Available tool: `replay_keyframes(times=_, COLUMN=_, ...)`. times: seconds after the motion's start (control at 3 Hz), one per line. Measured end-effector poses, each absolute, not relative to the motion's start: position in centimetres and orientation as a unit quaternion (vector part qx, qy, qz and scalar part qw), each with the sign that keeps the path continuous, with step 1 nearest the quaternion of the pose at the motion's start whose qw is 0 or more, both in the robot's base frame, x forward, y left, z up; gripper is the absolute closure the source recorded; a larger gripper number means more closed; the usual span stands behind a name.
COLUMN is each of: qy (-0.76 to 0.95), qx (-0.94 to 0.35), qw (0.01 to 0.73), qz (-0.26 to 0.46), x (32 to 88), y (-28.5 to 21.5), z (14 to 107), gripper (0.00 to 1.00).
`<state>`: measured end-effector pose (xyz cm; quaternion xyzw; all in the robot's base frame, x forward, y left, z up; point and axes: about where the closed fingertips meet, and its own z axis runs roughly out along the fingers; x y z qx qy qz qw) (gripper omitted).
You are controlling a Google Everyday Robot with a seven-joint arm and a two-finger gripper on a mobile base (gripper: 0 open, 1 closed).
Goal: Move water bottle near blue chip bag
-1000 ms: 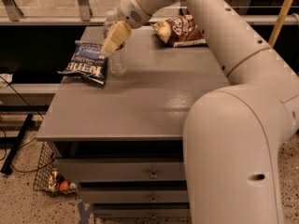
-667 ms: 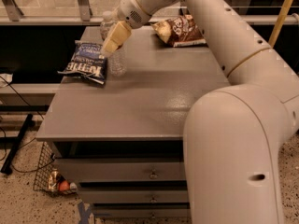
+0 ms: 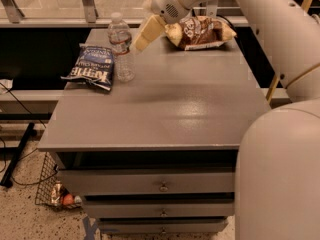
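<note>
Since a second ago the gripper [image 3: 145, 33] has drawn up and off to the right. It then covered the upper part of the water bottle [image 3: 121, 46]; it now hangs just beside the bottle's shoulder, above the far part of the grey cabinet top [image 3: 165, 114]. Whether the gripper is spread or closed cannot be told from this view, but the bottle looks to stand free of it. The bottle is upright, cap up and long axis vertical, at the far left of the top. Its base is right against the right edge of the blue chip bag [image 3: 91, 66], which lies flat with its lettering facing up. From the gripper the bottle lies to the left and a little lower, and the gripper's own slant points down and left toward it. The brown snack bag [image 3: 200, 31] lies on the gripper's other side, well apart from the bottle. Judged from how things lie, the bottle is already next to the blue bag, so the next move is likely a clean retreat up and right, away from the bottle, since a leftward brush at shoulder height could topple it.
</note>
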<state>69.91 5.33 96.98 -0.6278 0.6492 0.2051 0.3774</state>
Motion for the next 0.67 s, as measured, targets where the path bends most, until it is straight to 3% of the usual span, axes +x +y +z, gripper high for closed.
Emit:
replay_keyframes(times=0.33, qy=0.666, qx=-0.6, qw=0.404, qz=0.184, x=69.0, y=0.7, z=98.6, gripper=0.0)
replay_keyframes(times=0.67, qy=0.67, qx=-0.594, qw=0.407, qz=0.18, x=69.0, y=-0.3, z=98.7, gripper=0.0)
